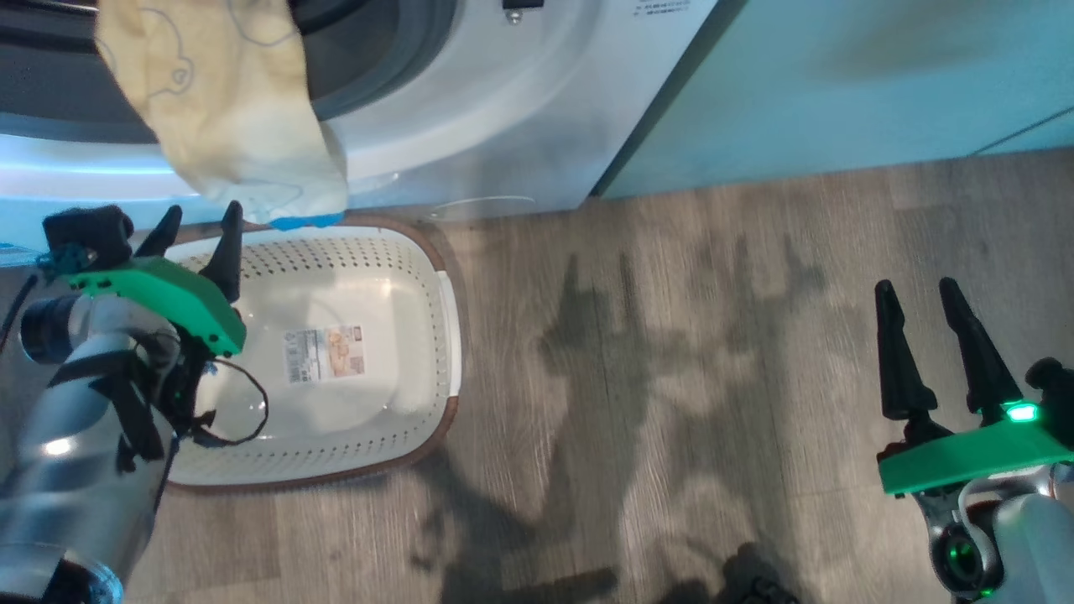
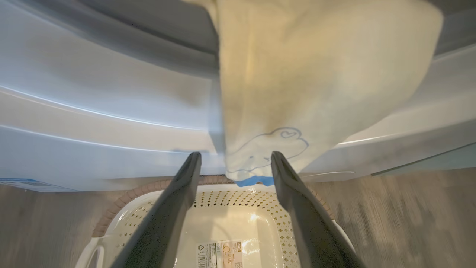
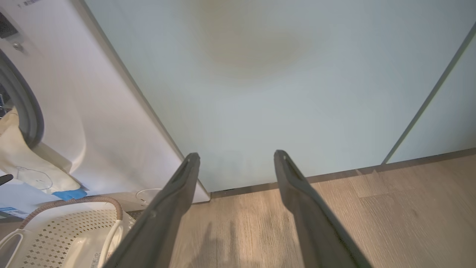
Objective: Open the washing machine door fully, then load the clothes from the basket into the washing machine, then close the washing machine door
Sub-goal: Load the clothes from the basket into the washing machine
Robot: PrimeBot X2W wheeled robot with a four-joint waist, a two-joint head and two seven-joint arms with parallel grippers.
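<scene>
A cream-yellow garment of the clothes (image 1: 226, 109) hangs out of the washing machine (image 1: 503, 109) opening and down its white front, with a blue piece (image 1: 306, 222) at its lower end. Under it on the floor stands the basket (image 1: 419, 243), with just the label on its base inside. My left gripper (image 1: 201, 214) is open over the basket's far left rim, beside the garment's hem. In the left wrist view the hem (image 2: 260, 160) hangs just beyond the gripper (image 2: 236, 154), apart from both fingers. My right gripper (image 1: 916, 289) is open over bare floor at the right. The washing machine door is out of view.
Pale-green cabinets (image 1: 839, 84) stand to the right of the machine, and the right wrist view faces them (image 3: 279, 93). Wood floor (image 1: 671, 377) stretches between the basket and my right arm, crossed by the grippers' shadows.
</scene>
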